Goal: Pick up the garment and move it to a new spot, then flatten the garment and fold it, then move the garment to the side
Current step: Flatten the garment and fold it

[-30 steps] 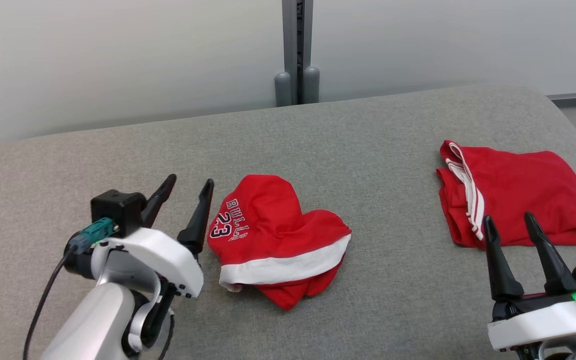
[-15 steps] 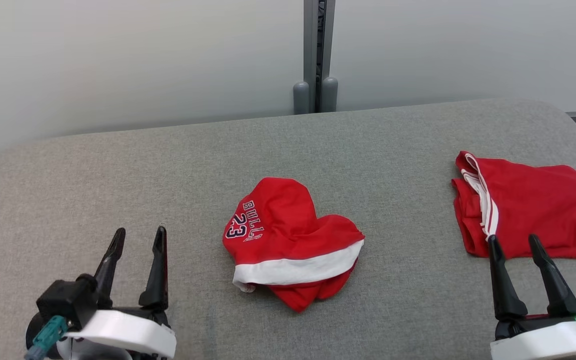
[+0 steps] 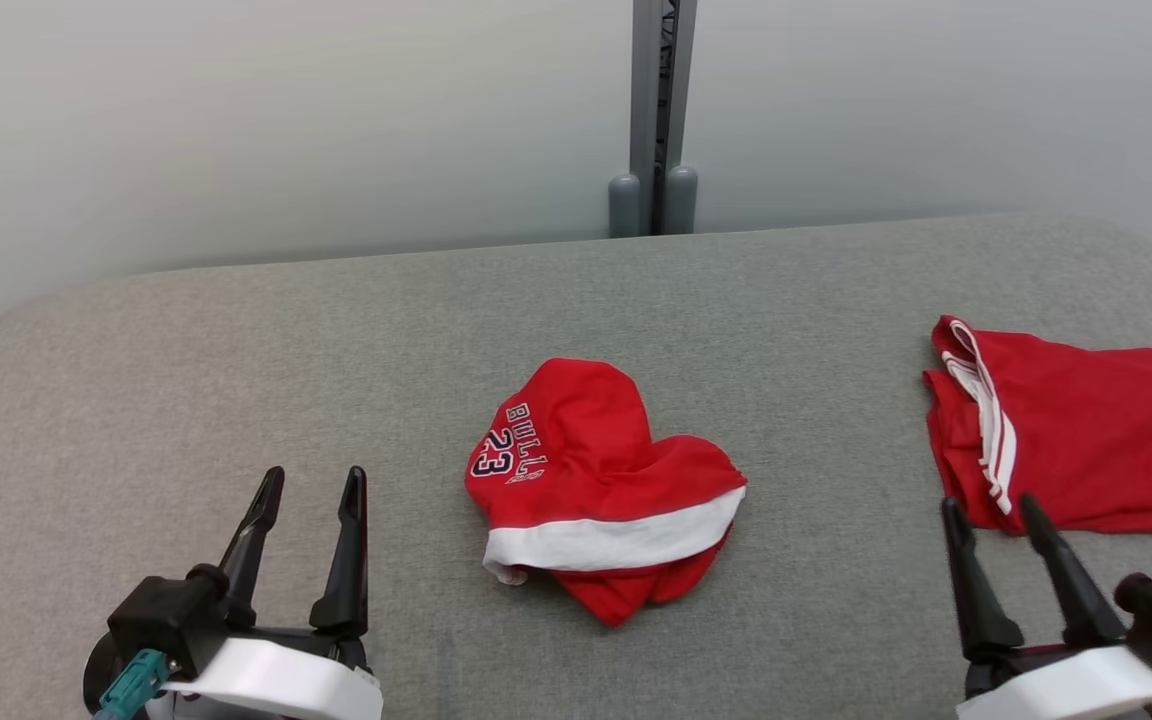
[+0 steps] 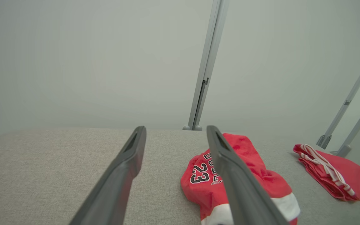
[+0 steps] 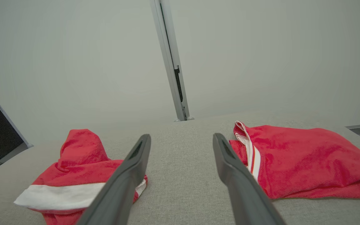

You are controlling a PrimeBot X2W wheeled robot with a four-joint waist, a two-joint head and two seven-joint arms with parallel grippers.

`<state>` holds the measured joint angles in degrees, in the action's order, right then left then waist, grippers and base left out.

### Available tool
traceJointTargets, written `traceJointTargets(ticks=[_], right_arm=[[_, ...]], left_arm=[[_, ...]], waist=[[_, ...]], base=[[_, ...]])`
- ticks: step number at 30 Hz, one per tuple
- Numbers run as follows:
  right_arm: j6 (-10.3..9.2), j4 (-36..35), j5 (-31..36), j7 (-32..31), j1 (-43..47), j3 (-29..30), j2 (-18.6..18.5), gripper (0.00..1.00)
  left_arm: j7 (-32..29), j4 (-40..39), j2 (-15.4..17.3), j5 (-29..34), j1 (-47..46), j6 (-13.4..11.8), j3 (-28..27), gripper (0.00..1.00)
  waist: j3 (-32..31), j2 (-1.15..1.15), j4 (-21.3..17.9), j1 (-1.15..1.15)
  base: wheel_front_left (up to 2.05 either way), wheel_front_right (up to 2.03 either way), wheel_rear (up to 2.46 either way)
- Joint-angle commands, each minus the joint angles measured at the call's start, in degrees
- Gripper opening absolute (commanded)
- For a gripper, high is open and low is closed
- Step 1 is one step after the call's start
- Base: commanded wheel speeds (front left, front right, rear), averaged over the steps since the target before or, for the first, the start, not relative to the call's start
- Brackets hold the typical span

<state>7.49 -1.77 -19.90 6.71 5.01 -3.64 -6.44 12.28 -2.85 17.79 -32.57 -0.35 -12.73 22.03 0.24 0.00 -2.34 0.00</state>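
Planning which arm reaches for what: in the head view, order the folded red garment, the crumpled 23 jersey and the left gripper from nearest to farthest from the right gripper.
From the right gripper:
1. the folded red garment, just beyond its fingertips, at the right.
2. the crumpled 23 jersey, in the middle, off to its left.
3. the left gripper, far across at the near left.

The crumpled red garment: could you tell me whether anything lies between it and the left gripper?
Nothing visible does: bare grey surface separates the open left gripper from the crumpled garment; the folded garment lies far right.
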Motion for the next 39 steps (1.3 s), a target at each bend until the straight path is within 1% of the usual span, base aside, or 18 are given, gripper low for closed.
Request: traceJointTargets(ticks=[1, 4, 7, 12, 15, 23, 28, 30, 31, 32, 33, 38, 39], right_arm=[[0.03, 0.32, -0.57, -0.45, -0.81, -0.51, -0.57, 1.0], [0.03, 3.5, -2.1, -4.38, -2.37, -3.09, -2.0, 1.0], [0.03, 7.3, -4.26, -8.98, -5.19, -5.28, -2.51, 1.0], [0.03, 14.84, -8.98, -17.67, -9.43, -7.26, -2.18, 1.0], [0.03, 18.71, -10.18, -20.94, -11.73, -7.17, -1.79, 1.0], [0.03, 26.04, -11.7, -23.29, -15.53, -4.28, 0.02, 1.0], [0.03, 29.36, -12.13, -21.5, -17.42, -2.92, 0.72, 1.0], [0.03, 31.59, -11.17, -20.18, -18.48, -2.67, 0.91, 1.0], [0.03, 32.26, -10.73, -19.64, -18.85, -2.61, 0.89, 0.63], [0.03, 32.72, -10.15, -19.02, -19.2, -2.61, 0.83, 0.13], [0.03, 33.2, -9.47, -18.41, -19.6, -2.66, 0.59, 0.0], [0.03, 32.26, -3.48, -14.55, -21.01, -3.55, -2.37, 0.0], [0.03, 32.26, -3.48, -14.55, -21.01, -3.55, -2.37, 0.0]], left_arm=[[-0.09, 0.0, 0.25, 0.23, -0.82, 0.06, -0.05, 1.0], [-0.57, -0.04, 0.27, 0.26, -1.78, 0.53, 0.53, 1.0], [-0.98, 0.1, 0.3, 0.39, -2.68, 0.61, 0.71, 1.0], [-1.46, 0.36, 0.34, 0.28, -3.81, 1.03, 1.16, 1.0], [-1.52, 0.63, 0.43, 0.19, -4.27, 1.14, 1.33, 1.0], [-1.39, 1.0, 0.52, -0.09, -5.57, 1.44, 1.07, 1.0], [-1.33, 1.53, 0.44, -0.38, -6.44, 1.75, 1.22, 1.0], [-1.23, 2.05, 0.45, -0.47, -6.55, 2.06, 1.28, 1.0], [-1.22, 2.23, 0.51, -0.58, -6.61, 2.04, 1.26, 1.0], [-1.2, 2.41, 0.59, -0.7, -6.64, 2.0, 1.18, 1.0], [-1.21, 2.49, 0.67, -0.73, -6.58, 1.92, 1.1, 1.0], [-1.15, 2.54, 0.33, -0.92, -5.7, 1.44, 1.21, 1.0], [-1.15, 2.54, 0.33, -0.92, -5.7, 1.44, 1.21, 1.0]], waist=[[0.04, 0.0, 0.38, 0.0], [0.42, 0.0, 2.05, 0.0], [1.2, 0.0, 4.19, 0.0], [2.59, 0.0, 8.04, 0.0], [3.32, 0.0, 10.37, 0.0], [5.64, 0.0, 15.29, 0.0], [6.68, 0.0, 17.39, 0.0], [6.73, 0.0, 17.97, 0.0], [6.67, 0.0, 18.06, 0.0], [6.5, 0.0, 18.08, 0.0], [6.31, 0.0, 18.0, 0.0], [5.28, 0.0, 16.36, 0.0], [5.28, 0.0, 16.36, 0.0]], base=[[0.0, 0.0, 0.0], [0.0, 0.0, 0.0], [0.0, 0.0, 0.0], [0.0, 0.0, 0.0], [0.0, 0.0, 0.0], [0.0, 0.0, 0.0], [0.0, 0.0, 0.0], [0.0, 0.0, 0.0], [0.0, 0.0, 0.0], [0.0, 0.0, 0.0], [0.0, 0.0, 0.0], [0.0, 0.0, 0.0], [0.0, 0.0, 0.0]])
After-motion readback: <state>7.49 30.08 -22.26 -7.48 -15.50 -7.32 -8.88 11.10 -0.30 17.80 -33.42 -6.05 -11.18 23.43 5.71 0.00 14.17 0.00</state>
